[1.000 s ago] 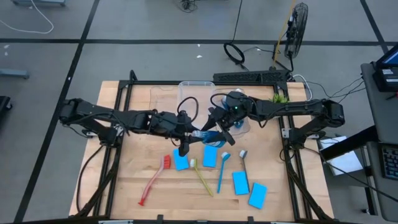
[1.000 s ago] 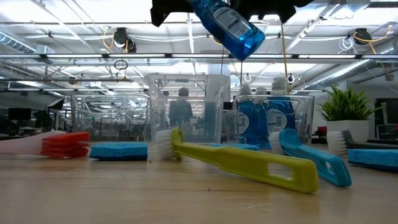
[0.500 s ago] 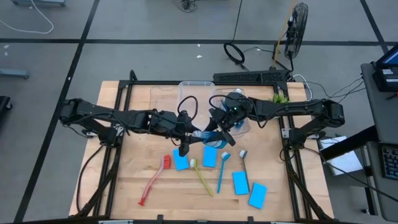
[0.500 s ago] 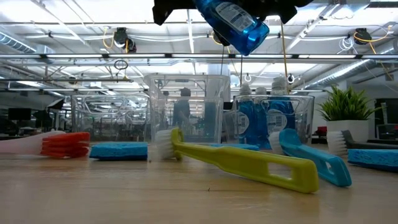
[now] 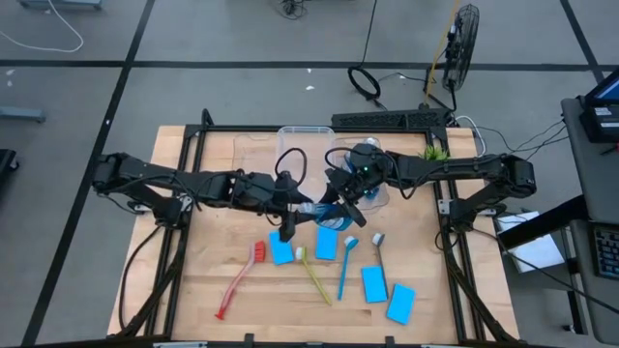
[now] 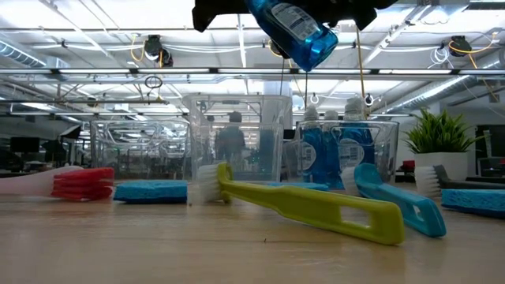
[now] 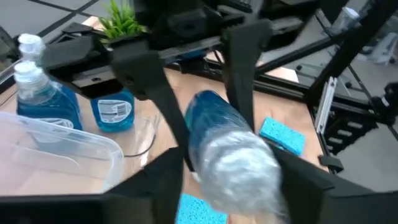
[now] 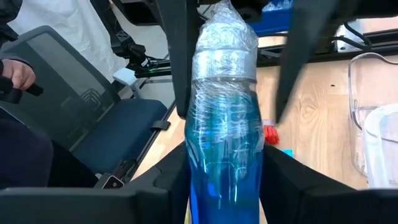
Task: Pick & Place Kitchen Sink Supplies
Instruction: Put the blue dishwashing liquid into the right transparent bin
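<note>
While the right gripper (image 5: 334, 205) was closing on the blue bottle (image 6: 293, 31) above the table (image 5: 203, 280), the left gripper (image 5: 298, 208) still held it by its cap end.

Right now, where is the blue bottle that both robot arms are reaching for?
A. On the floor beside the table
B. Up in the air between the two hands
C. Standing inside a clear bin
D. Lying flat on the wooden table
B. In the low view the blue bottle hangs tilted high above the table, and the right wrist view shows the right hand closing around it.
</note>
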`<control>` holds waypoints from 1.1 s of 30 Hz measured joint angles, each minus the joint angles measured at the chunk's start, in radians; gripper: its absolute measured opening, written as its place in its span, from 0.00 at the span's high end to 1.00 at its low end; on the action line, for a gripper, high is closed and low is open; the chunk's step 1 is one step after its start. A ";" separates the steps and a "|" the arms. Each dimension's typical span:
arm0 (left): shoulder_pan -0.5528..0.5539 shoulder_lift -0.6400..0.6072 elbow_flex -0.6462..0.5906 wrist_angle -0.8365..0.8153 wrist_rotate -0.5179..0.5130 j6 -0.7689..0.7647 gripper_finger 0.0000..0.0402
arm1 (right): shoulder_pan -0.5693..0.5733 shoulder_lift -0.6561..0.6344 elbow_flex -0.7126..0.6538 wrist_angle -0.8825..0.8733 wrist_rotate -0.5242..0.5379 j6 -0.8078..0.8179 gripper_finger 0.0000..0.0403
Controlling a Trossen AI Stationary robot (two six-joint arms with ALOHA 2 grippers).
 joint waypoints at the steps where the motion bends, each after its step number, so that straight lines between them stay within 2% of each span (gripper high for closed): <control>1: 0.001 0.000 0.000 0.001 -0.003 -0.007 0.42 | 0.000 0.000 0.000 0.000 0.000 0.000 0.66; 5: 0.001 0.000 0.000 0.001 -0.014 -0.019 0.30 | 0.001 0.000 0.000 0.000 -0.001 0.000 0.70; 9: 0.001 0.000 0.000 0.001 -0.016 -0.039 0.27 | 0.001 0.000 0.000 0.000 0.001 0.000 0.73; 15: 0.002 -0.041 0.001 -0.009 -0.016 -0.024 0.31 | -0.004 -0.003 -0.001 -0.002 0.034 0.006 0.74; 25: 0.001 -0.207 0.003 -0.063 -0.060 0.044 0.38 | -0.034 -0.007 -0.001 -0.001 0.062 0.008 0.74; 33: -0.001 -0.261 0.001 -0.230 -0.069 -0.001 0.41 | -0.088 -0.115 -0.001 -0.086 0.225 -0.061 0.74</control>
